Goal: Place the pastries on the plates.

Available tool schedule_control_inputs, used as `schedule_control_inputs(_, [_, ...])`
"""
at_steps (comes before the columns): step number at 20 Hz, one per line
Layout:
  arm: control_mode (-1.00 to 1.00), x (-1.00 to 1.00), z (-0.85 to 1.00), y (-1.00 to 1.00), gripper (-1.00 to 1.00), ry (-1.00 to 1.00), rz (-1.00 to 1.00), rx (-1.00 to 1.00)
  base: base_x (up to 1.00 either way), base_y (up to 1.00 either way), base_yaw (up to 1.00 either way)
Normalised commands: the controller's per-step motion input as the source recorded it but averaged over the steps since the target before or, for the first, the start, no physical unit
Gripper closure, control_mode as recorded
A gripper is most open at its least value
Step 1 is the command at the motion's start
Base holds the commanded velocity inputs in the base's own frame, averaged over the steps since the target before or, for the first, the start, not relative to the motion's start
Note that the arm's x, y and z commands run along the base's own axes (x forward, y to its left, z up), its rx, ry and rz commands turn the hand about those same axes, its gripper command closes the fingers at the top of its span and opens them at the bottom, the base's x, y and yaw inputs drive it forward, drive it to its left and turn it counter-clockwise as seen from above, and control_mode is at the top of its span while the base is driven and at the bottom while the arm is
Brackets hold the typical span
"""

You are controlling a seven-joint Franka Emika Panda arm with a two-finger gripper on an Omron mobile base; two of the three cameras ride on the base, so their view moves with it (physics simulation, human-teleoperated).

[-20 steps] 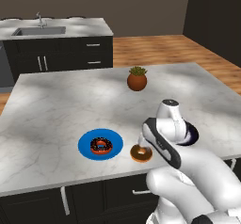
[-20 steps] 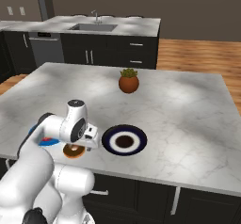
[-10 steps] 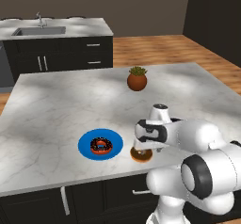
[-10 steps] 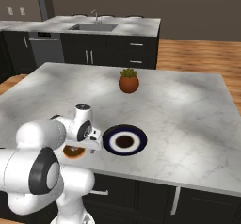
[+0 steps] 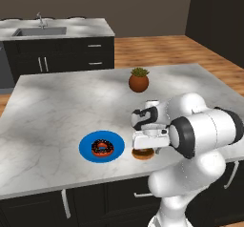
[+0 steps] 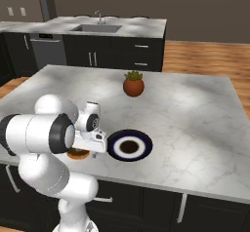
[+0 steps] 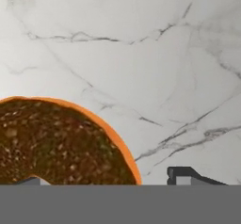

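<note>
Brown-glazed donut (image 5: 143,153) lies on the marble surface (image 5: 57,107) just right of the blue plate (image 5: 101,147), directly beneath the gripper (image 5: 148,136). In the hand view the donut (image 7: 56,143) sits left of one fingertip (image 7: 186,175); the finger spacing cannot be determined.

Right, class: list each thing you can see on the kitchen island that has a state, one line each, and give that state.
chocolate donut: lying flat on the blue plate.
brown-glazed donut: flat on the bare counter, not on a plate, under the hand.
navy plate: flat on the counter, holds no pastry.
gripper: low over the brown-glazed donut, one fingertip over its middle, the other outside its edge; open or shut cannot be told.
plant pot: upright.
</note>
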Motion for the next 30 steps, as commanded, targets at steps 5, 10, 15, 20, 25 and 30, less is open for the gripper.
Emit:
schedule_control_inputs(5, [-1.00,-0.63,-0.11,0.00,1.00,-0.19,0.00,0.00,0.00,0.00,0.00])
schedule_control_inputs(10, [-1.00,-0.28,0.37,-0.05,1.00,-0.29,-0.01,0.00,0.00,0.00,0.00])
schedule_control_inputs(15, [-1.00,0.10,1.00,-0.42,1.00,-0.08,-0.02,0.03,0.00,0.00,0.00])
schedule_control_inputs(20, [-1.00,0.39,0.66,-0.80,1.00,0.06,0.00,0.01,0.00,0.00,0.00])
schedule_control_inputs(25, [-1.00,0.85,0.32,-0.77,1.00,0.14,0.00,0.00,0.00,0.00,0.00])
schedule_control_inputs(30, [-1.00,0.64,0.09,-0.45,1.00,0.05,0.00,0.00,0.00,0.00,0.00])
